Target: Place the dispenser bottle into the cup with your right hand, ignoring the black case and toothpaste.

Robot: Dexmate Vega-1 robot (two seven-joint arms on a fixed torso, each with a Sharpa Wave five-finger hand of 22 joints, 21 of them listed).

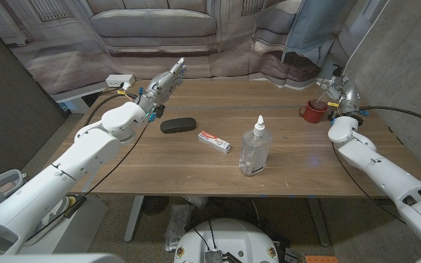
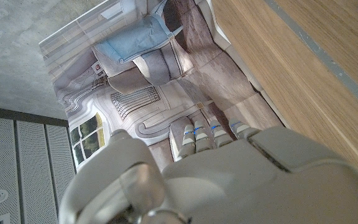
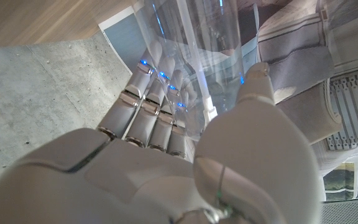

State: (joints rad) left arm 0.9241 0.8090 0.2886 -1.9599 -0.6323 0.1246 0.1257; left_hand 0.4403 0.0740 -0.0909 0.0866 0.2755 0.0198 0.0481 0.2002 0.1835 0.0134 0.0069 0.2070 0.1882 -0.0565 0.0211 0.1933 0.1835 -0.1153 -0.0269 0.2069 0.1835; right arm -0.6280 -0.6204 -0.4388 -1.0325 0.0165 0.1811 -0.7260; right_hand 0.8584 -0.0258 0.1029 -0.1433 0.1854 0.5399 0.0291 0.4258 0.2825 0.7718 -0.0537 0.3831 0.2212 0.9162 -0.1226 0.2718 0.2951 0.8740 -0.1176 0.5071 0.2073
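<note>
The clear dispenser bottle (image 1: pixel 254 150) with a white nozzle stands upright on the table's near middle, with neither hand on it. At the far right edge of the table, my right hand (image 1: pixel 339 90) is raised beside a red cup (image 1: pixel 314 111). In the right wrist view a clear pump bottle stands between the fingers (image 3: pixel 148 106) and the thumb of my right hand (image 3: pixel 185 162), which holds it. My left hand (image 1: pixel 163 84) reaches over the table's far left with straight fingers and holds nothing.
A black case (image 1: pixel 177 125) lies left of the middle of the table. A toothpaste box (image 1: pixel 215 141) lies between the case and the bottle. A cloth printed with a grey sofa (image 1: pixel 156 25) hangs behind the table, and a white power strip (image 1: pixel 120 80) sits at the far left.
</note>
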